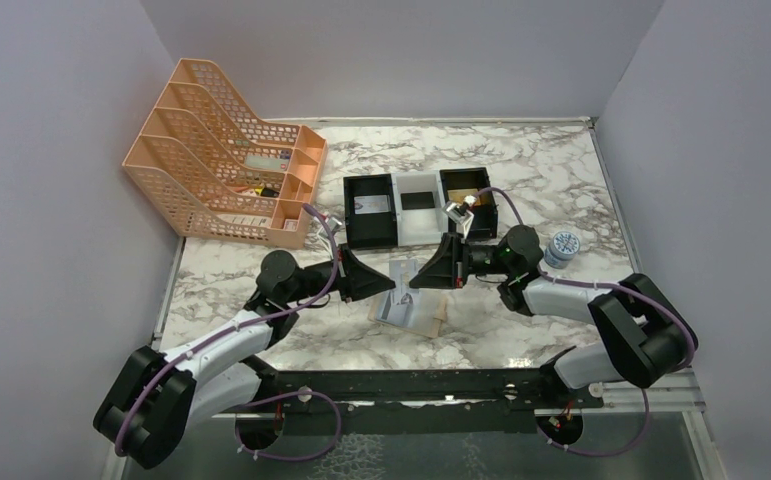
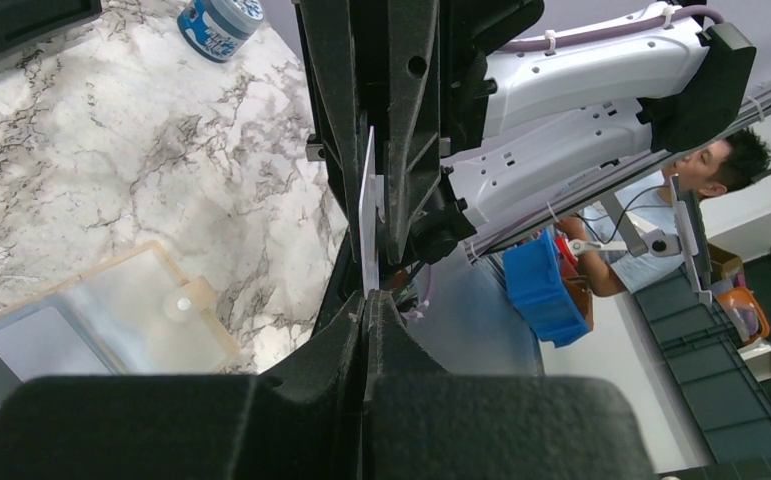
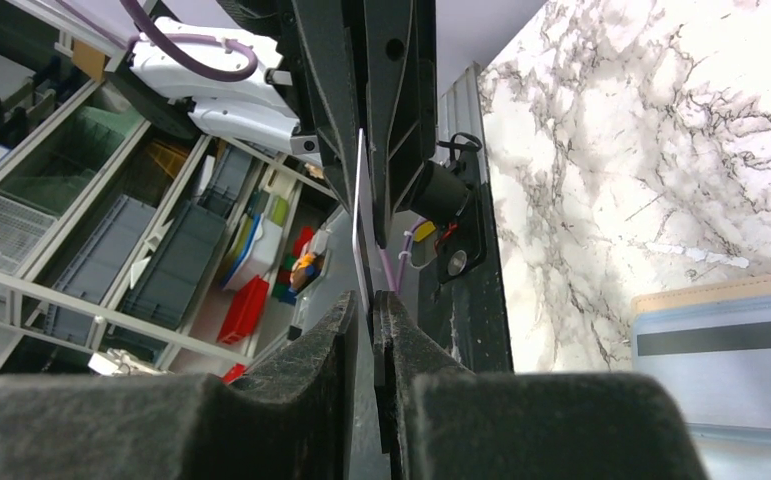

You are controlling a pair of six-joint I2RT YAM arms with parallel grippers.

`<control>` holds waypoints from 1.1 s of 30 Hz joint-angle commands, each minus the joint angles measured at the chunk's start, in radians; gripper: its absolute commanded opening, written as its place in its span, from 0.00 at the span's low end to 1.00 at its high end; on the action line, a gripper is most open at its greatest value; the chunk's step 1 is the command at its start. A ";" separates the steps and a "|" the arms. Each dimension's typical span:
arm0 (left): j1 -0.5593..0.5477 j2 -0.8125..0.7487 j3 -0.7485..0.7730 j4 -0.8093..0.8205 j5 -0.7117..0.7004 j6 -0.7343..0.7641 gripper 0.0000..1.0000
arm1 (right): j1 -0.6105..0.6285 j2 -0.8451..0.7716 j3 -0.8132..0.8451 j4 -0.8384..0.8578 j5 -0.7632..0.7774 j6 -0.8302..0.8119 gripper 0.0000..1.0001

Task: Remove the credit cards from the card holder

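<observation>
The card holder (image 1: 413, 305) lies open on the worktop (image 1: 491, 325), just under both tools. The left tool (image 2: 364, 305) is closed on 1 white credit card (image 2: 367, 200). The right tool (image 3: 369, 300) brackets the same card, but I cannot tell if it pinches. I think it should clamp firmly before the left releases.
</observation>
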 commanded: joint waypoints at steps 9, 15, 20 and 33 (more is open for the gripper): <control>-0.004 0.015 -0.020 0.058 -0.009 0.011 0.00 | 0.014 0.056 0.002 0.062 0.039 0.020 0.10; -0.004 0.033 -0.023 0.059 -0.011 0.012 0.00 | 0.015 0.063 0.011 0.107 0.044 0.053 0.01; -0.002 0.039 -0.022 0.046 -0.034 0.026 0.25 | 0.015 0.006 0.025 -0.088 0.086 -0.058 0.01; 0.033 -0.156 0.112 -0.758 -0.552 0.325 0.99 | 0.014 -0.220 0.211 -0.874 0.530 -0.607 0.01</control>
